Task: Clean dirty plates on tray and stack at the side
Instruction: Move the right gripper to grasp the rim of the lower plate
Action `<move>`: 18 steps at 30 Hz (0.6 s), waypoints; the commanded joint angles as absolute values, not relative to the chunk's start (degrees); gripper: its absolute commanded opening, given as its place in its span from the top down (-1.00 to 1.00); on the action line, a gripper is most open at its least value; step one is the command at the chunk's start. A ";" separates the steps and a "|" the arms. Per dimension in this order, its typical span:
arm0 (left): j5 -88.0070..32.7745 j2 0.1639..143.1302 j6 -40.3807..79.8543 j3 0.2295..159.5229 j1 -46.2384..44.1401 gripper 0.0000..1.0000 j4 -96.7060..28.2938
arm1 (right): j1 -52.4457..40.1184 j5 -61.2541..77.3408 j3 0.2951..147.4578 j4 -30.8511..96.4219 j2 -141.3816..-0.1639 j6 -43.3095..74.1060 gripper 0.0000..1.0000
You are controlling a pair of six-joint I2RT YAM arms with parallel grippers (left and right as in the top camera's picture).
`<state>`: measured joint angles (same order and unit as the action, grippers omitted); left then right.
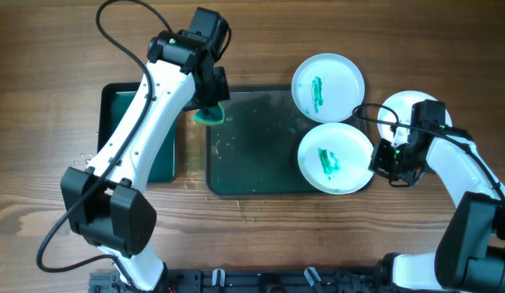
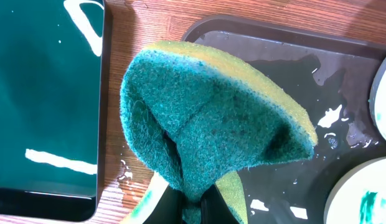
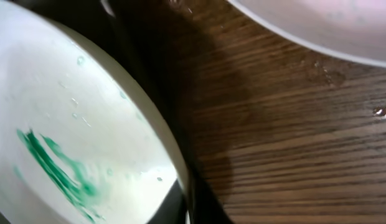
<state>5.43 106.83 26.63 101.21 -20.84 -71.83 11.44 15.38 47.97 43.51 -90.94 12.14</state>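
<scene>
The sponge [image 2: 211,118], pinched folded in the left gripper [image 2: 192,208] at the tray's [image 1: 252,163] 10 o'clock corner, should be pressed flat on a smear. The right gripper [image 1: 378,163] clamps a plate's [image 1: 346,146] 3 o'clock rim. Counted: three plates, two at the tray's 3 o'clock end, one beyond; one smaller tray [image 1: 116,110]; one sponge.

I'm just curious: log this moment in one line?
left gripper: shut on sponge, tray corner | right gripper: at rim of smeared front plate | third plate: off tray
</scene>
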 commanded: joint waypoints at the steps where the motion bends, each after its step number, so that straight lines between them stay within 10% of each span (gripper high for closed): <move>1: 4.93 106.08 25.71 101.89 -20.78 0.92 -71.85 | 11.40 13.89 47.13 42.85 -90.21 11.90 0.92; 18: 4.91 106.08 25.71 101.89 -20.78 0.92 -72.49 | -12.47 16.49 49.91 38.13 -86.26 36.71 0.91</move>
<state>5.43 106.83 26.63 101.21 -20.84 -72.27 -7.33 20.71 48.90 40.60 -86.87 23.81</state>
